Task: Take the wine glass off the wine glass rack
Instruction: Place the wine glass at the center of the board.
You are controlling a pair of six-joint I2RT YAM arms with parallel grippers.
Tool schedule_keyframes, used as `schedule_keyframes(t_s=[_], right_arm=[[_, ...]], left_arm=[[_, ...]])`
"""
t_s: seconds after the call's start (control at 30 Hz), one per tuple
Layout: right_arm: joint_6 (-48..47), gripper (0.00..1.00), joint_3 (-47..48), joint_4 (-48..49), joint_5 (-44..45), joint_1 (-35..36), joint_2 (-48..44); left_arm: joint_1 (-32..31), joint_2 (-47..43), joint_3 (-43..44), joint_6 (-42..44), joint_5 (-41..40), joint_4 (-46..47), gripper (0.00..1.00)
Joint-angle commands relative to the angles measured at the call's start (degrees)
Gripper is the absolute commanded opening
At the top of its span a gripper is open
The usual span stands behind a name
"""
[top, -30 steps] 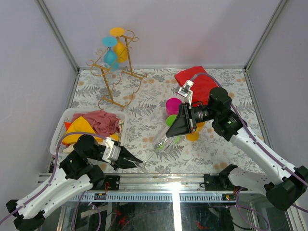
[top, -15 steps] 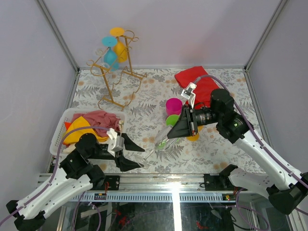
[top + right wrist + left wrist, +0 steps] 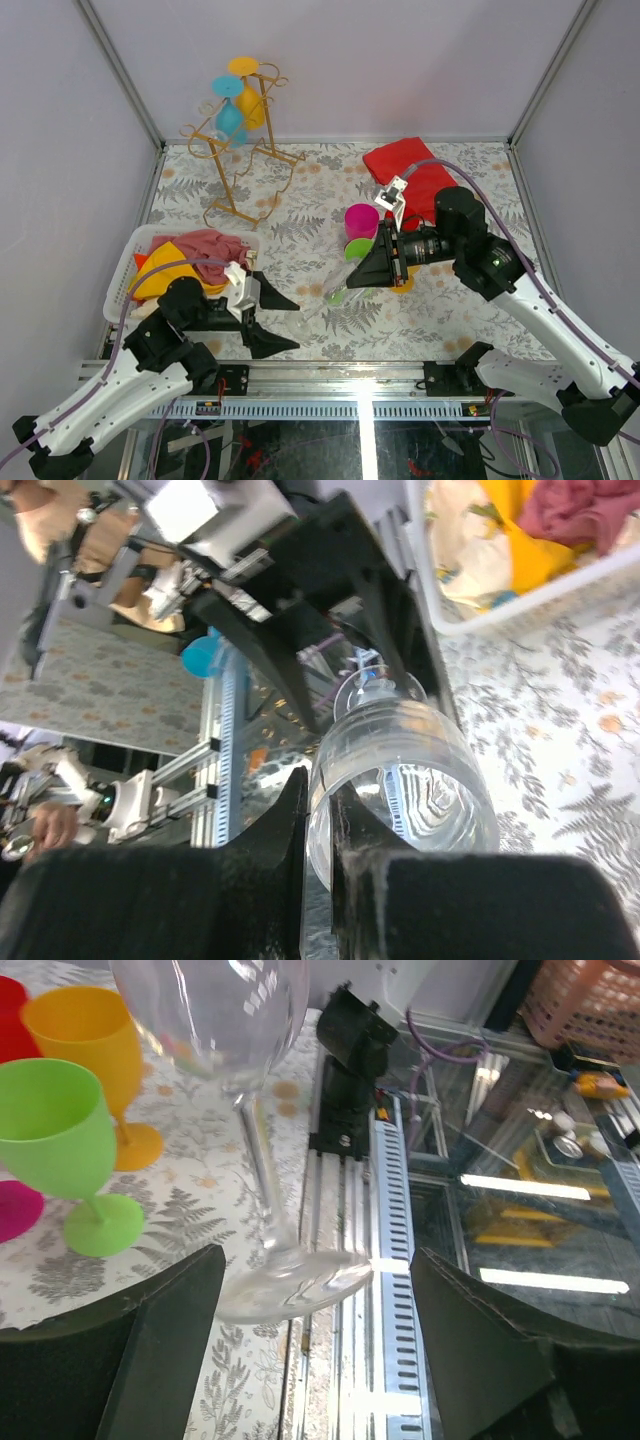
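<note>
A clear wine glass point(image 3: 333, 297) hangs tilted above the table near its front edge. My right gripper point(image 3: 350, 284) is shut on the rim of its bowl point(image 3: 420, 770), one finger inside and one outside. The stem point(image 3: 262, 1170) and foot point(image 3: 290, 1278) point toward my left gripper point(image 3: 290, 322), which stands open with the foot between its fingers point(image 3: 150, 1350), touching neither. The gold wire wine glass rack point(image 3: 240, 150) stands at the back left. A teal glass point(image 3: 228, 100) and a yellow glass point(image 3: 248, 85) hang on it.
A white basket point(image 3: 130, 262) of cloths sits front left beside the left arm. A red cloth point(image 3: 405, 165) lies at the back right. Magenta point(image 3: 360, 220), green point(image 3: 55, 1110) and orange point(image 3: 85, 1030) goblets stand under the right arm. The metal rail point(image 3: 395, 1210) runs along the front edge.
My left gripper has opened and let go of the glass's foot, drawing back slightly. The right gripper keeps its hold on the rim.
</note>
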Motion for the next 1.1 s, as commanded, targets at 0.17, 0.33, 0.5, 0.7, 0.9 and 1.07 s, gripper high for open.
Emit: schedule_keyframes(t_s=[0.17, 0.33, 0.5, 0.7, 0.9, 1.07], right_arm=[[-9.2, 0.0, 3.5, -7.3, 11.2, 0.6, 0.2], [-10.3, 0.0, 3.4, -9.9, 14.9, 2.5, 0.3], [-15.1, 0.0, 5.4, -15.8, 27.9, 11.2, 0.7], [-19.1, 0.0, 4.0, -19.1, 42.5, 20.3, 0.7], [-21.8, 0.0, 0.6, -19.7, 50.6, 26.8, 1.3], [-23.1, 0.0, -1.6, -20.1, 54.9, 28.5, 3.8]], left_arm=[[0.2, -5.2, 3.7, -1.8, -3.7, 1.6, 0.75], [0.2, -6.2, 4.3, -3.4, -11.0, 1.9, 0.8], [0.2, -5.1, 4.6, -10.3, -23.5, 4.1, 0.93], [0.2, -1.1, 7.1, -20.1, -33.1, 3.1, 1.0], [0.2, 5.2, 12.2, -23.1, -37.1, -4.2, 1.0], [0.2, 7.0, 13.6, -23.2, -37.4, -5.2, 1.0]])
